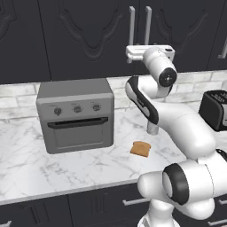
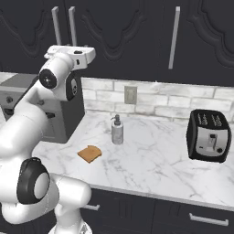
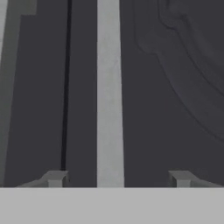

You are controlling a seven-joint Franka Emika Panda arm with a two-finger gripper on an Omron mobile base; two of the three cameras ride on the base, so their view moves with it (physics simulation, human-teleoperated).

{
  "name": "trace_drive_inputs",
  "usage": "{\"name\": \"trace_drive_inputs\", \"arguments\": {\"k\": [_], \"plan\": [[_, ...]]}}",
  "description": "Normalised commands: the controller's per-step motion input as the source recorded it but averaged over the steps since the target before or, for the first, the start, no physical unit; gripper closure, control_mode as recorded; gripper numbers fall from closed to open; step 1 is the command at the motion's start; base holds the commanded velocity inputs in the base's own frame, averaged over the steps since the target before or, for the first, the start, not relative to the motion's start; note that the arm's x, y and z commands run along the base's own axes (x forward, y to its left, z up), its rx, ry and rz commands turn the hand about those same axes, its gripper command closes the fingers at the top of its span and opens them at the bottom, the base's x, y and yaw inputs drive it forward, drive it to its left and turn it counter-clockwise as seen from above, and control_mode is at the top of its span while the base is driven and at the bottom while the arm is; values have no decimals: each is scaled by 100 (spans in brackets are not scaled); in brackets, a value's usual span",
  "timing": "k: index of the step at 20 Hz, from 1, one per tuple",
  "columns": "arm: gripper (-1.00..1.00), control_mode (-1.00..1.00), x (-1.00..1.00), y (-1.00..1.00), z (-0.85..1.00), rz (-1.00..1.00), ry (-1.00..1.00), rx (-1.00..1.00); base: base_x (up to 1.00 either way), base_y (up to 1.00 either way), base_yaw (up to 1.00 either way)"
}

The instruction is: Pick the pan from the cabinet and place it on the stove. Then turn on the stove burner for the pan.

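Note:
The near-black cabinet [image 1: 88, 35] [image 2: 128, 32] has its carved doors closed, so the pan is hidden. The stove is out of view. My gripper [image 1: 142, 48] [image 2: 68, 48] is raised against the pair of long silver bar handles in the middle of the cabinet. In the hand view the right-hand handle [image 3: 109, 87] runs straight up between my two fingertips [image 3: 54, 178], with gaps on both sides. The gripper [image 3: 117, 177] is open around this handle and not touching it. The door seam runs just left of it.
A grey toaster oven [image 1: 75, 115] stands on the marble counter [image 1: 26, 168] at the left. A bread slice [image 1: 140, 149] [image 2: 89, 153] lies near the front. A soap dispenser [image 2: 117, 130] and a black toaster [image 2: 209, 135] stand to the right. Dark drawers run below the counter.

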Motion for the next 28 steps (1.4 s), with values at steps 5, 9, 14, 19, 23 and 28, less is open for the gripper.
{"name": "trace_drive_inputs", "arguments": {"k": [5,9,14,19,23,28], "plan": [[100,-100,9,3,0,0,2,0,0,0,0],[100,-100,7,23,-11,0,2,-3,0,0,0],[100,-100,27,49,-11,0,4,-4,0,0,0],[100,-100,8,23,-11,7,13,0,0,0,0],[100,-100,0,6,-20,16,10,0,0,0,0],[100,-100,-2,5,-20,19,1,0,0,0,0]]}}
